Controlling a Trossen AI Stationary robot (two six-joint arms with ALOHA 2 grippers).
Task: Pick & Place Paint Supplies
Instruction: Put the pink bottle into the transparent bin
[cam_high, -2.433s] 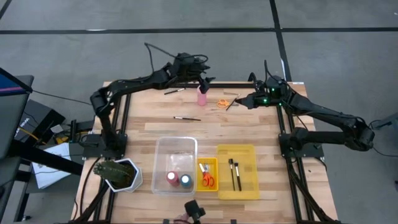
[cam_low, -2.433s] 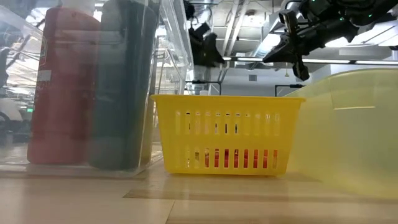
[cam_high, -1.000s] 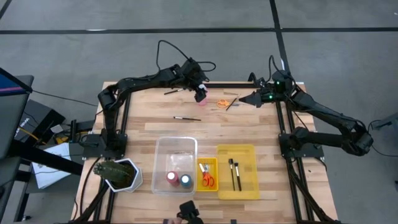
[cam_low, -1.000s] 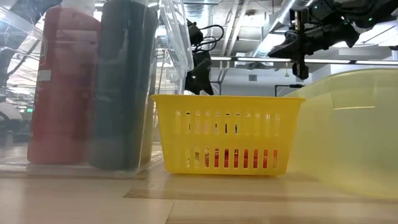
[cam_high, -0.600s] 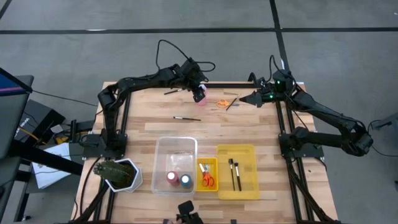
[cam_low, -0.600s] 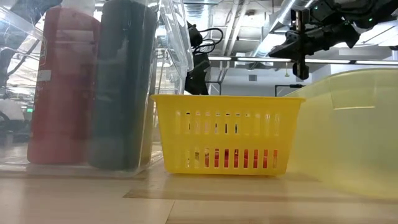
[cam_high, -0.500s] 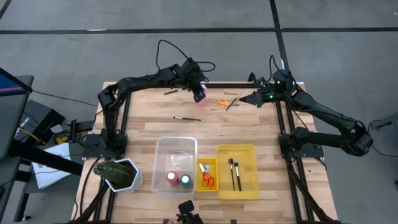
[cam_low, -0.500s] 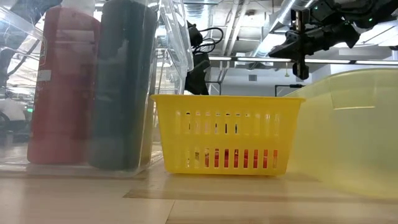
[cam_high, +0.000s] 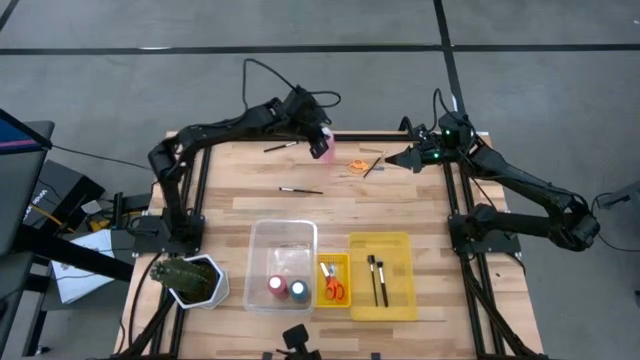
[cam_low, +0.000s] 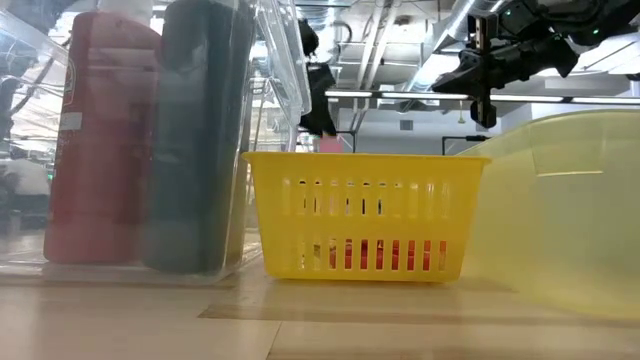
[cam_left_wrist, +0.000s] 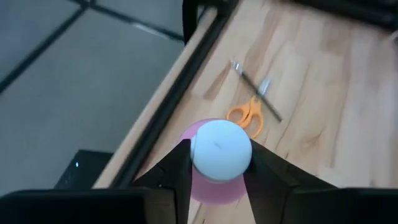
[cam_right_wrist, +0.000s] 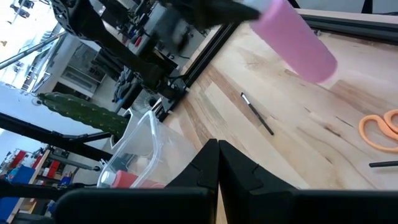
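Observation:
A pink paint bottle (cam_high: 325, 152) with a white cap (cam_left_wrist: 221, 149) hangs over the table's far edge, with my left gripper (cam_high: 321, 145) shut on it. In the right wrist view the bottle (cam_right_wrist: 297, 38) floats tilted above the wood. Orange scissors (cam_high: 357, 165) and a dark-handled brush (cam_high: 372, 166) lie flat on the table just right of it. Two more brushes (cam_high: 300, 189) (cam_high: 280, 147) lie nearby. My right gripper (cam_high: 390, 160) hovers shut at the far right with nothing in it. My left gripper pinches the bottle's top end between its two fingers (cam_left_wrist: 179, 169), which stand on either side of the white cap. The fingers slant down from the far left. The bottle is lifted clear of the table and tilted, its base (cam_right_wrist: 323, 62) lowest.
Along the near edge stand a clear bin (cam_high: 282, 240) with a red and a blue bottle, a small yellow basket (cam_high: 334, 262) with scissors, and a yellow bin (cam_high: 400, 245) with two brushes. A potted plant (cam_high: 188, 278) sits at the near left corner.
My left gripper has come down and closed on the pink bottle. The bottle, which stood on the table, now hangs clear of it and tilted.

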